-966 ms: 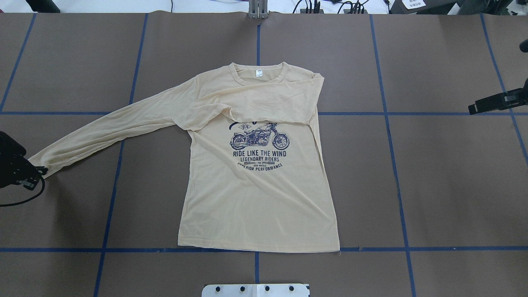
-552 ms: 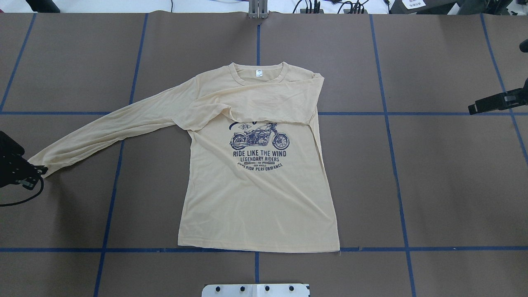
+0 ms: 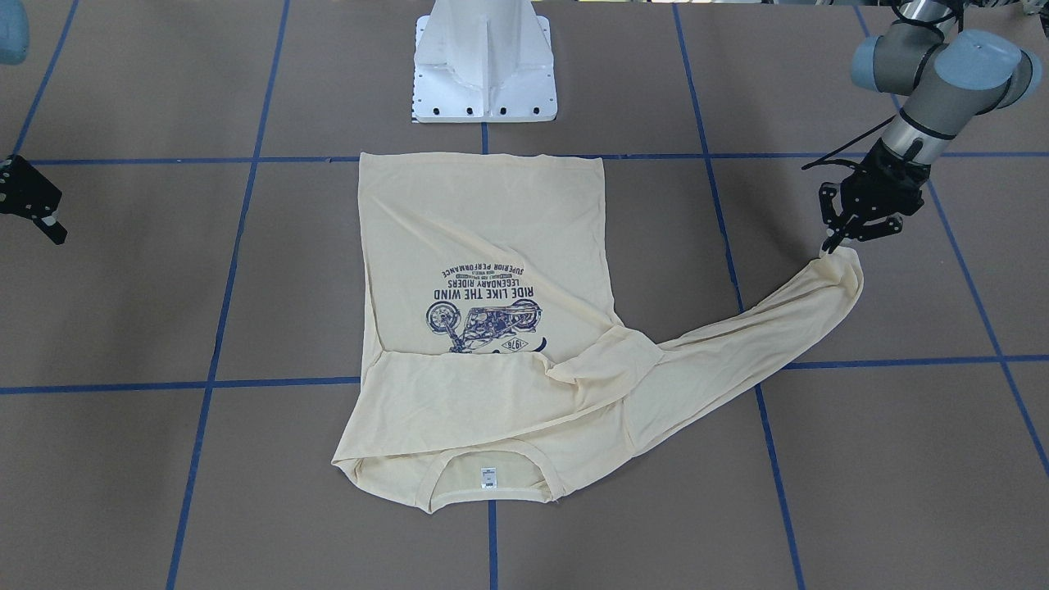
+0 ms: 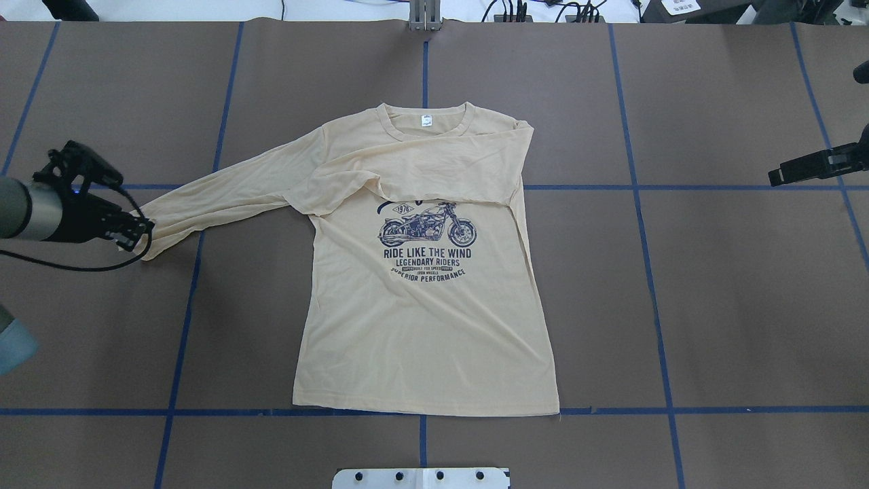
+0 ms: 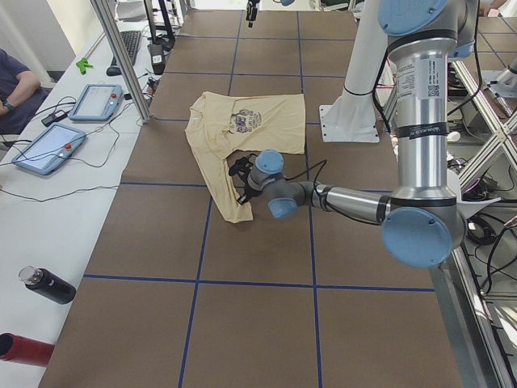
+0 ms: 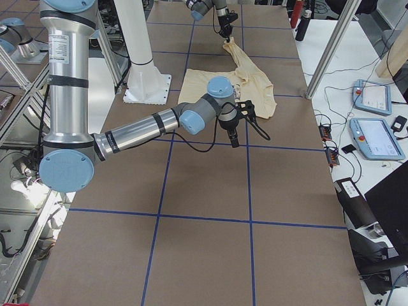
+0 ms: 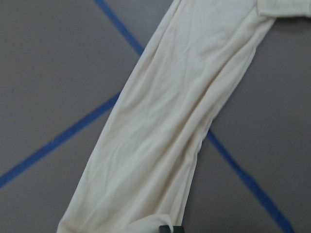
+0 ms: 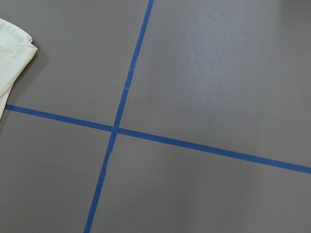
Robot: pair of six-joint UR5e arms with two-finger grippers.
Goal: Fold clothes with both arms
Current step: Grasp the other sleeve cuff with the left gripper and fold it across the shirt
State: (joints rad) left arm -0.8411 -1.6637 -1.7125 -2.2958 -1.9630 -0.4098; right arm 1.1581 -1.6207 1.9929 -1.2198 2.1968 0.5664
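My black left gripper point(image 4: 136, 239), clenched on the sleeve cuff point(image 4: 153, 227) of the pale cream-yellow thin T-shirt point(image 4: 421, 339), now holds it nearer the navy motorcycle print point(image 4: 428, 229) than a second ago, starting that fold; whether my right gripper point(image 4: 775, 180) is clenched I cannot tell.

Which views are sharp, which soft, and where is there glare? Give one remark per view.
Left wrist view: the sleeve looks soft, slightly blurred. Overhead view: even light, the print crisp enough to read. Right wrist view: tape lines sharp, a faint pale sheen on the table upper right.
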